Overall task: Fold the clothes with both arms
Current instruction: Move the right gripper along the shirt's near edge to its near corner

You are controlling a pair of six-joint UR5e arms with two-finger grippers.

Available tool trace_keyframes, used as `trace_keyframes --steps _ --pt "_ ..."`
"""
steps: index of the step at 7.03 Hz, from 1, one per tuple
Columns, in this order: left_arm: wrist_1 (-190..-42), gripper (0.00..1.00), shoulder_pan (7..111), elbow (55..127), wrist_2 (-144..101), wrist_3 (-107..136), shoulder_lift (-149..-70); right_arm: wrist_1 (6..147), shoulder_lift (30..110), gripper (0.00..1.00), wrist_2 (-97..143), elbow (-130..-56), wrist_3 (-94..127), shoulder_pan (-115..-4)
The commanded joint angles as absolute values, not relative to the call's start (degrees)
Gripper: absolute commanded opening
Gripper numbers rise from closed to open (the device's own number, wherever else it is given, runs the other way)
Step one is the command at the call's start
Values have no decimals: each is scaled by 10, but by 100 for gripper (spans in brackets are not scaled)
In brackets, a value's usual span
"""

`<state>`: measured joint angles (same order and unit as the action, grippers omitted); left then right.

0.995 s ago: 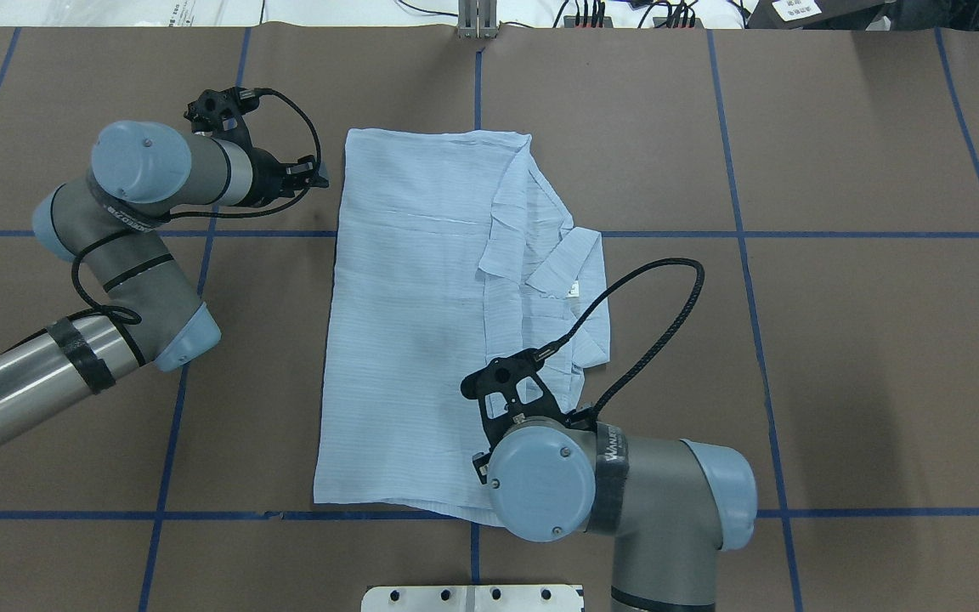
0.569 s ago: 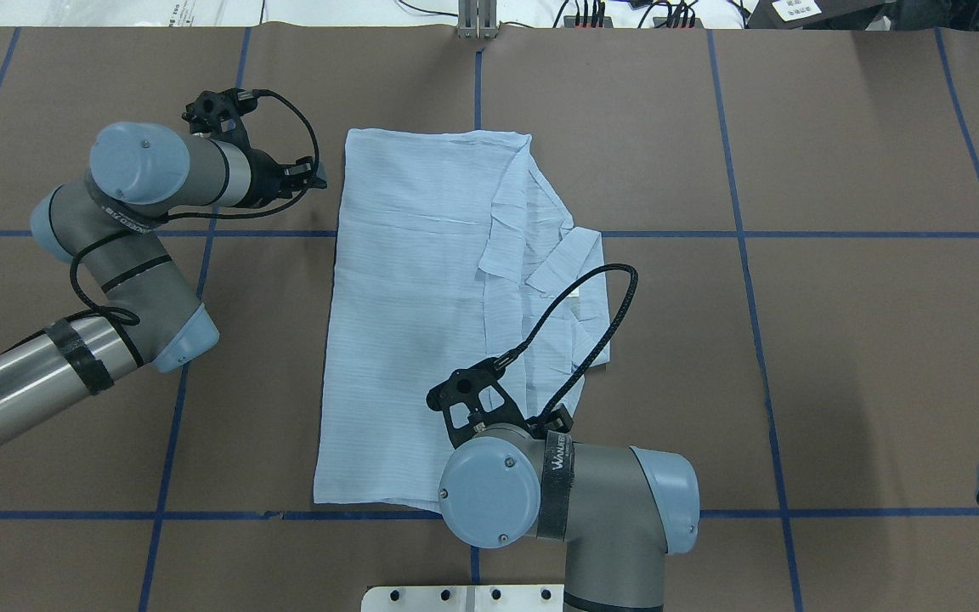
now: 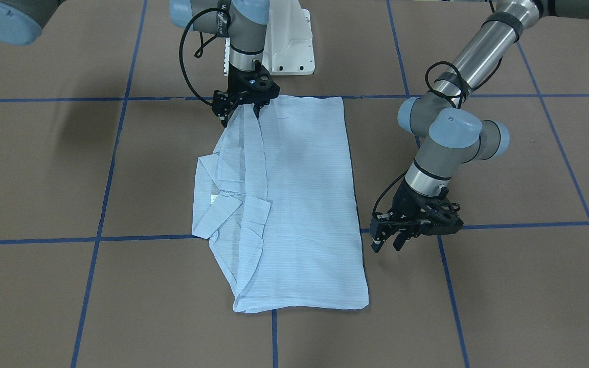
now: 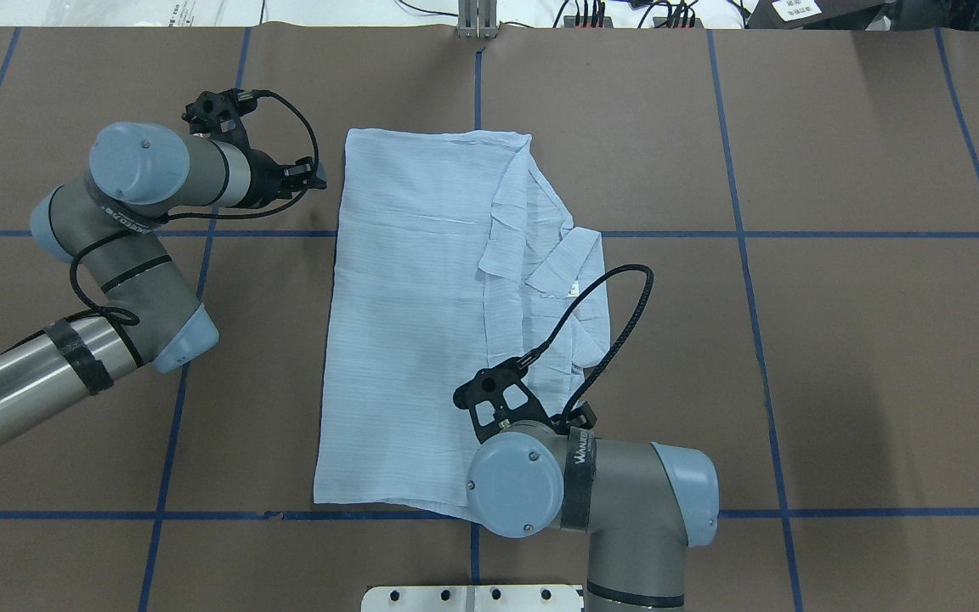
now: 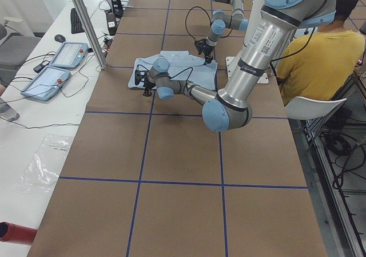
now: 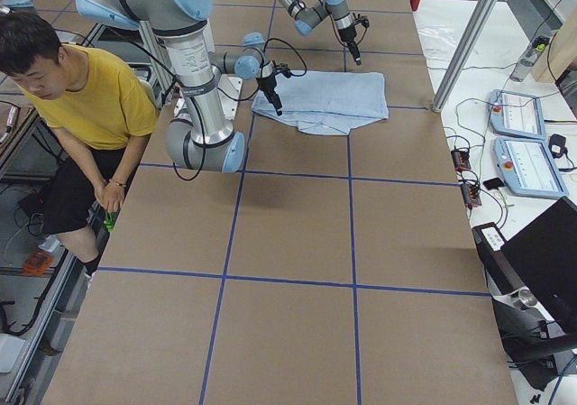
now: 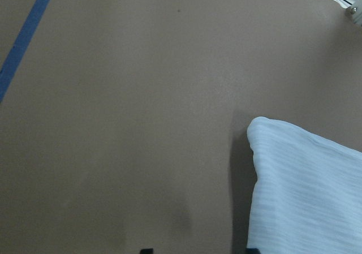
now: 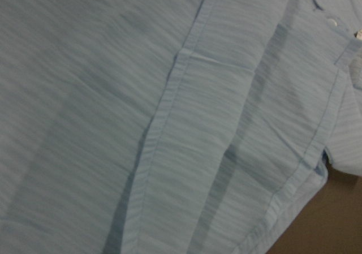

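Observation:
The light-blue striped shirt lies flat on the brown table, folded lengthwise, with its collar and white neck label on the right side. It also shows in the front view. My left gripper is open and empty, low over the bare table just beside the shirt's far left edge. The left wrist view shows that shirt corner. My right gripper is open over the shirt's near hem, at the button placket. In the overhead view it is hidden under its wrist.
The white pedestal base stands at the near table edge behind the right gripper. Blue tape lines cross the table. A person in a yellow shirt sits beside the robot. Tablets lie on the side bench.
My right arm swung left along the shirt's near hem, then back a little to the right. The left arm and the shirt have not moved.

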<state>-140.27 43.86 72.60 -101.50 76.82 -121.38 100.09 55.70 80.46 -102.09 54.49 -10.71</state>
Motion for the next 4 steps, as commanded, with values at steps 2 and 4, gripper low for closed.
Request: trace_keyframes --steps 2,4 --pt "-1404 63 439 727 -1015 767 -1215 999 709 100 816 -1145 496 -136" --pt "-1403 63 440 747 -1018 767 -1215 997 763 100 821 -1165 505 -148"
